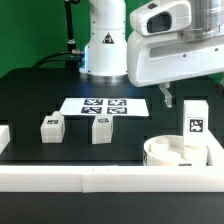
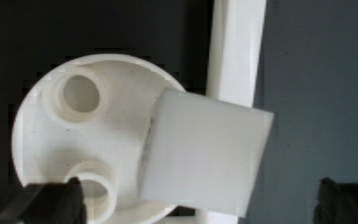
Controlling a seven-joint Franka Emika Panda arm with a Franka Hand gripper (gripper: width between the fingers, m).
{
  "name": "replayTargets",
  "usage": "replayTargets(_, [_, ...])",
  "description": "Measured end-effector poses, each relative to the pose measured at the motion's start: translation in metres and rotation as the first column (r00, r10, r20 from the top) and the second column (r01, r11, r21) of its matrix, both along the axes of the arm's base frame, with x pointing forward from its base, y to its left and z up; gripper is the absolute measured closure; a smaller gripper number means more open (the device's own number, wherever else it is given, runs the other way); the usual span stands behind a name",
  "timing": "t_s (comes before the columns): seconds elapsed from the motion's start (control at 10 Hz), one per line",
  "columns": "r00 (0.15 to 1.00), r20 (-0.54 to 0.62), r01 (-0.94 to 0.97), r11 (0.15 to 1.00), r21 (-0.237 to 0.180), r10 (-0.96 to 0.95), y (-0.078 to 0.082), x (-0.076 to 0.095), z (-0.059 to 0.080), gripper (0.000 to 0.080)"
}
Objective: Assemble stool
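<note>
Exterior view shows the black table (image 1: pixel 30 100) with the white border rail (image 1: pixel 90 180) along its near edge. Just behind the rail, at near right, lies the round stool seat (image 1: pixel 170 155), and an upright leg (image 1: pixel 195 120) stands on it. The gripper (image 1: pixel 167 100) hangs over the seat, jaws spread wide, holding nothing. The marker board (image 1: pixel 105 105) lies at centre; nearer lie the left loose leg (image 1: pixel 52 127) and the right loose leg (image 1: pixel 101 129)

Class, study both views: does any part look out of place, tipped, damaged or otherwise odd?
Nothing stands out. One leg stands upright on the seat, which fits assembly. A second leg and a third leg lie on their sides on the table, apart from each other. No damage shows.
</note>
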State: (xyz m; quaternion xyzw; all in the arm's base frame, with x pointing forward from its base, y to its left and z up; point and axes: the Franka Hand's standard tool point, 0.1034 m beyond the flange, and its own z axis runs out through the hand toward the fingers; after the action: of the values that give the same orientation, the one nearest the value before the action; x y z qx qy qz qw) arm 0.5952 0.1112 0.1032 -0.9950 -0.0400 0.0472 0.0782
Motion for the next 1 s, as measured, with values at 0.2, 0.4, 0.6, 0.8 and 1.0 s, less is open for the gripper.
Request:
replayTargets(0.2, [0.999, -0.005, 0.033, 0.999, -0.002, -0.033, 0.0003, 0.0000, 0.0000, 0.0151])
replayTargets(0.4, [0.999, -0.006, 0.042, 0.999, -0.003, -0.042, 0.0002, 0.0001, 0.0000, 0.0151])
replayTargets(0.6, [0.918, -0.043, 0.393, 0.919, -0.047, -0.395, -0.0018, -0.0001, 0.0012, 0.0151])
replayTargets(0.8, [0.868, -0.044, 0.491, 0.869, -0.060, -0.494, -0.0007, -0.0005, -0.0009, 0.0151])
replayTargets(1.0, [0.870, -0.001, 0.493, 0.869, -0.040, -0.494, 0.0024, 0.0053, -0.0011, 0.0151])
